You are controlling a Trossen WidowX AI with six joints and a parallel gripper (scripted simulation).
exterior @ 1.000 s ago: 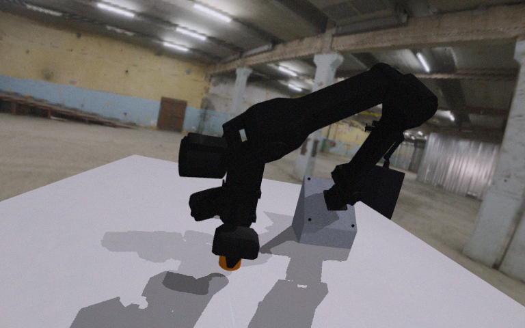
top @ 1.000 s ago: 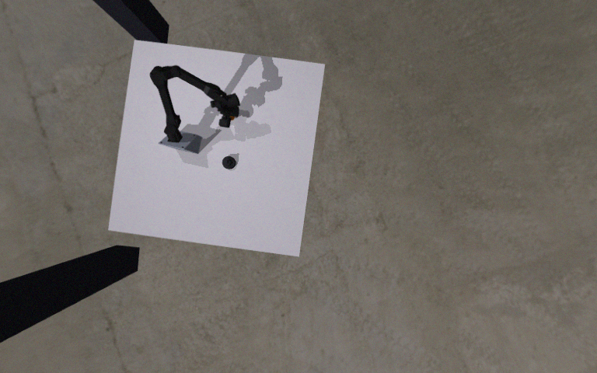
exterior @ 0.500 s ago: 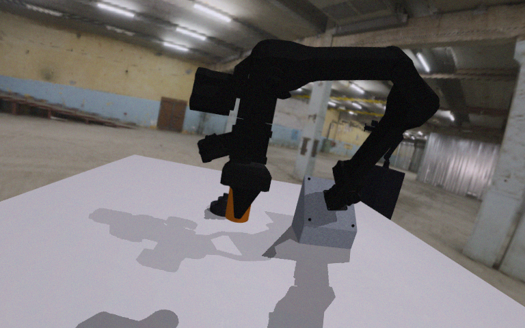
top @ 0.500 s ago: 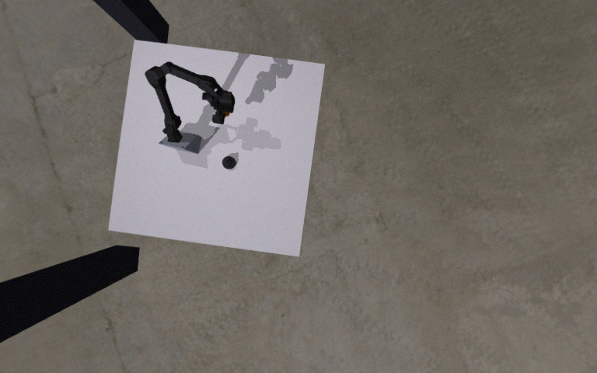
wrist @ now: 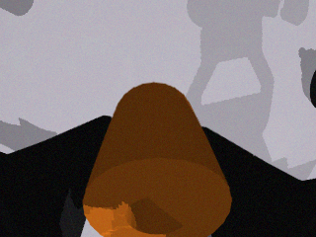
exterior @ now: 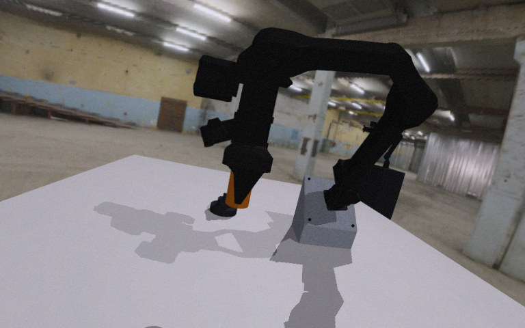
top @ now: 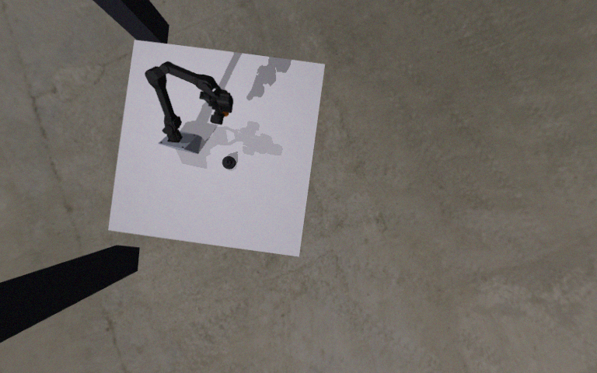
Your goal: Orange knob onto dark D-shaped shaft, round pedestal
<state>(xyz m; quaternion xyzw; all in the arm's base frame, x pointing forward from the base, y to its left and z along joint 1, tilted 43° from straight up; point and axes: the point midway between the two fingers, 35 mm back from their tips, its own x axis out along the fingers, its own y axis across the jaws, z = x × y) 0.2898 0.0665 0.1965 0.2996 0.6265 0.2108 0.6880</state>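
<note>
The orange knob [top: 225,113] [exterior: 232,193] [wrist: 155,138] is a tapered cylinder. My gripper [exterior: 240,199] [wrist: 153,130] is shut on it, one black finger on each side, and holds it upright above the table. A darker patch with a straight edge shows on the knob's near end in the wrist view; I cannot tell whether it is the hole or shadow. The dark round pedestal [top: 228,163] [exterior: 222,210] stands apart from the knob, which partly covers it in the exterior view. Its flat side cannot be made out. A dark piece, apparently the pedestal, shows at the wrist view's right edge.
The white table [top: 197,210] [exterior: 69,270] bears the arm's grey base block [top: 191,142] [exterior: 325,231], to the left of the pedestal in the top view. Shadows of the arm fall across the table. Two dark beams [top: 147,19] [top: 75,285] show at the left in the top view.
</note>
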